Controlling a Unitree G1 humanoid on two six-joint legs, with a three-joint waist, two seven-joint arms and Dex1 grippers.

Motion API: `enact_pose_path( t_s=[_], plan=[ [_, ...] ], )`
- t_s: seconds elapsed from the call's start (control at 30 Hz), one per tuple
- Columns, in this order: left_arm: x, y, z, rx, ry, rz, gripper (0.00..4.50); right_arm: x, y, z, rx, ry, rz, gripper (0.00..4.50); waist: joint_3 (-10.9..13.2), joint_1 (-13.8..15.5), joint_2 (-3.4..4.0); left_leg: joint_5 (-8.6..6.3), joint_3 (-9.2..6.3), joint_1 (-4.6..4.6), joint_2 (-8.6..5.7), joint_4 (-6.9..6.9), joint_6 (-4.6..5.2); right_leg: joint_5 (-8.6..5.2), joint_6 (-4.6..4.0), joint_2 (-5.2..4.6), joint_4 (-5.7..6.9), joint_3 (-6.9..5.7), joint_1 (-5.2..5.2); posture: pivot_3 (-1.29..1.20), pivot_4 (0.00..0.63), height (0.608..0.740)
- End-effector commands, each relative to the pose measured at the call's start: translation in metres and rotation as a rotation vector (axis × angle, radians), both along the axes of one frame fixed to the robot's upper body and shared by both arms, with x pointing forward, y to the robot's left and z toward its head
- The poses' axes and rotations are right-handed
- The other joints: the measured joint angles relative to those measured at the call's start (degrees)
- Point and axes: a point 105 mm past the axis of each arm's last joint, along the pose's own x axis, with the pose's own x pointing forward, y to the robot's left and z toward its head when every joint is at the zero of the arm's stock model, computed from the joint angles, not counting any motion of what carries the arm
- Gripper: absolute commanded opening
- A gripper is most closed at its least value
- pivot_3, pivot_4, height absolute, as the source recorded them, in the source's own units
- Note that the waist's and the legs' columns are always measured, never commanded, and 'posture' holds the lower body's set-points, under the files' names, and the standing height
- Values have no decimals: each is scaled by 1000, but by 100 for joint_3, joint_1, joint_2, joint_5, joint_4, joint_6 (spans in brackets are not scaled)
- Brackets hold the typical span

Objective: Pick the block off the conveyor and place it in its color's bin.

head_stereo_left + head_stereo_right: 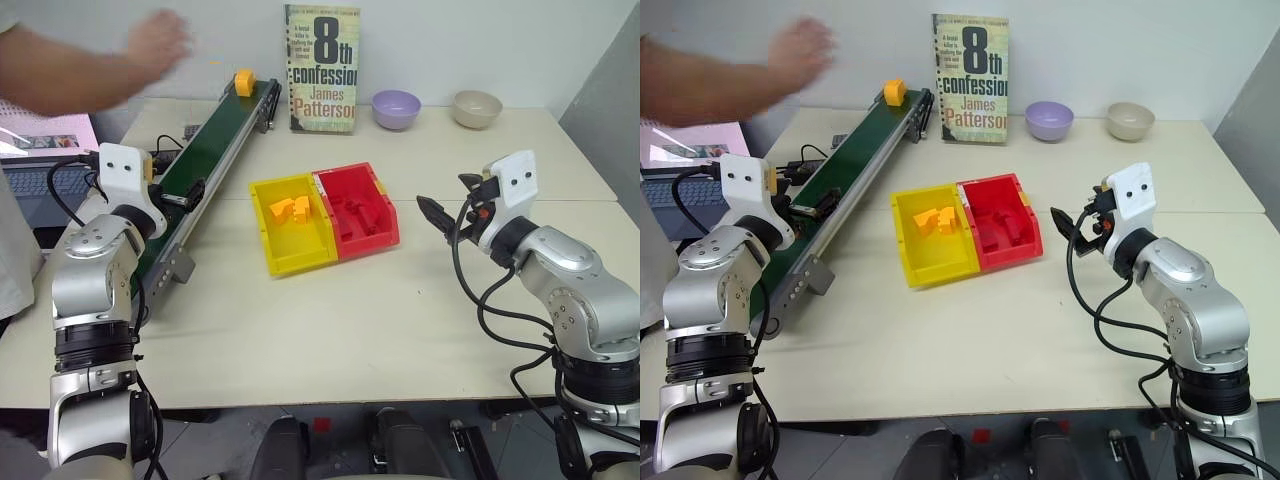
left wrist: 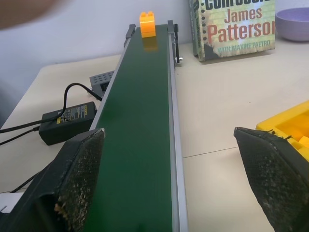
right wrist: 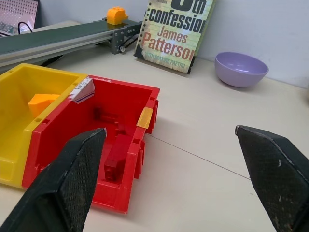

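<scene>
Left gripper (image 2: 169,183) far from block (image 2: 147,24)

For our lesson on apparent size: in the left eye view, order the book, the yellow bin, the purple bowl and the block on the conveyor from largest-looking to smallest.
1. yellow bin and book: look much alike, and the bin is nearer the camera, so unranked
2. purple bowl
3. block, at the far end of the conveyor

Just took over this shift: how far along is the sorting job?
Done: nothing yet for this piece. The small yellow-orange plastic block sits at the dark green belt conveyor's far end. In hand: nothing; left gripper and right gripper are open. Left: pick it, drop it in the yellow plastic bin.
</scene>
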Motion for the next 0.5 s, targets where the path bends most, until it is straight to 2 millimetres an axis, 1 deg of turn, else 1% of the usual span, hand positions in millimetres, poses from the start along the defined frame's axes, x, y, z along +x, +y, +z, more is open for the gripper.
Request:
enact_pose_path(
  t_s=[0.03, 0.17, 0.27, 0.37, 0.43, 0.5],
  plan=[
    [-4, -2, 19, 15, -62, -12, 4457, -5, -2, 17, 7, -66, -1, 4500, 0, 0, 0, 0, 0, 0, 0, 0, 0, 0, 0, 0, 0, 0, 0, 0, 150, 740],
    [-6, 2, 20, 3, -70, 8, 4457, -4, -1, 19, 3, -69, 9, 4500, 0, 0, 0, 0, 0, 0, 0, 0, 0, 0, 0, 0, 0, 0, 0, 0, 150, 740],
    [-10, 10, 20, -59, -97, 35, 4457, -3, 9, 26, -21, -88, 84, 4500, 0, -12, 0, 0, 0, 0, 0, 0, 0, 0, 0, 0, 0, 0, 0, 0, 150, 740],
    [-13, 14, 22, -111, -126, 40, 4457, -3, 18, 32, -30, -103, 158, 4500, 0, -18, 0, 0, 4, 2, 2, 0, 0, 0, 0, 0, 0, 3, -2, 0, 150, 740],
    [-14, 17, 19, -112, -121, 46, 4457, -9, 39, 38, -27, -109, 304, 4500, 0, -15, 0, 0, -4, 2, 3, 0, 0, 0, 0, 2, 1, -5, 1, 0, 150, 740],
    [-15, 18, 17, -112, -117, 48, 4457, -16, 56, 44, -17, -115, 425, 4500, 0, -19, 0, 0, -3, 2, 2, 0, 0, 0, 0, 3, 1, -4, 1, 0, 150, 740]
  ],
)
